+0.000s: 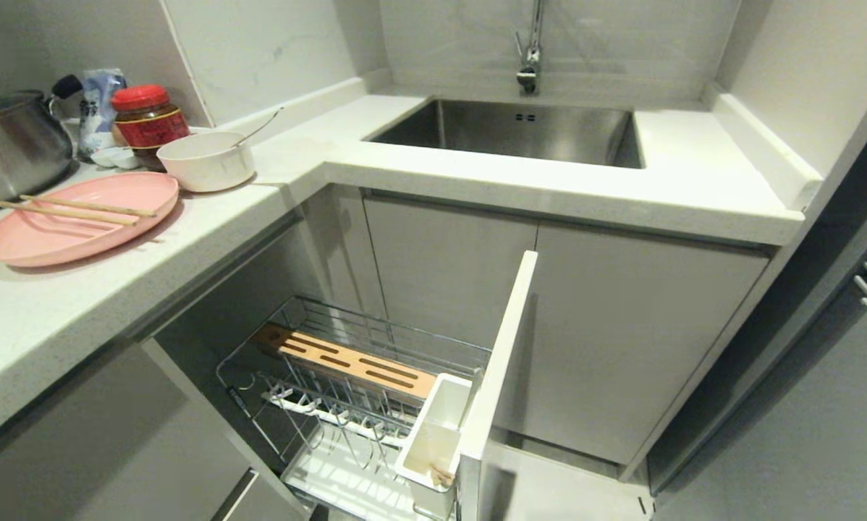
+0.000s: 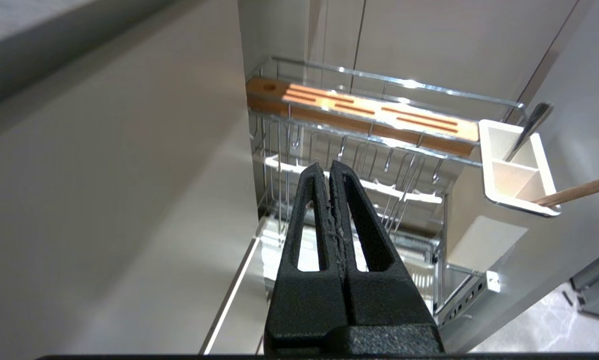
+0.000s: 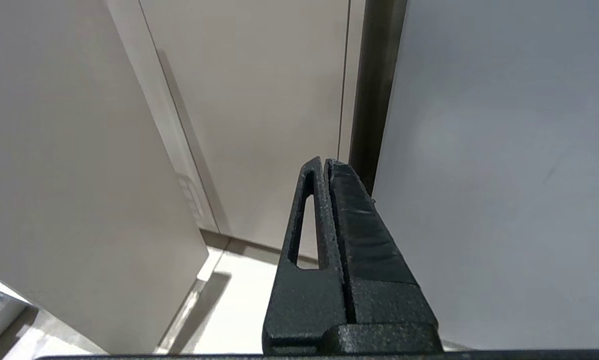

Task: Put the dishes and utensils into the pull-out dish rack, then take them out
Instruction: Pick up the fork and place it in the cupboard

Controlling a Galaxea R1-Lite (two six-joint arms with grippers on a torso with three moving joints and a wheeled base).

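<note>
While both tools, left tool point(image 2: 329, 167) and right tool point(image 3: 325, 162), hang closed and empty, loading hasn't begun. Next likely: lift the flat pale-pink round plate point(image 1: 79, 217) off the tabletop point(image 1: 209, 217) into the pulled-out chrome wire rack point(image 1: 361, 376).

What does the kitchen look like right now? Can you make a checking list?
Surface: white countertop, steel sink at the back.
Job's things: pink plate with chopsticks across it; white bowl beside it; dish rack pulled out, a metal utensil and a wooden stick in its cutlery box.
Clutter: red-lidded jar, steel pot.
Grippers: left gripper shut, empty, near the rack; right gripper shut, empty, facing cabinet doors.
Cables: nothing seen.
Surroundings: faucet, grey cabinets.
</note>
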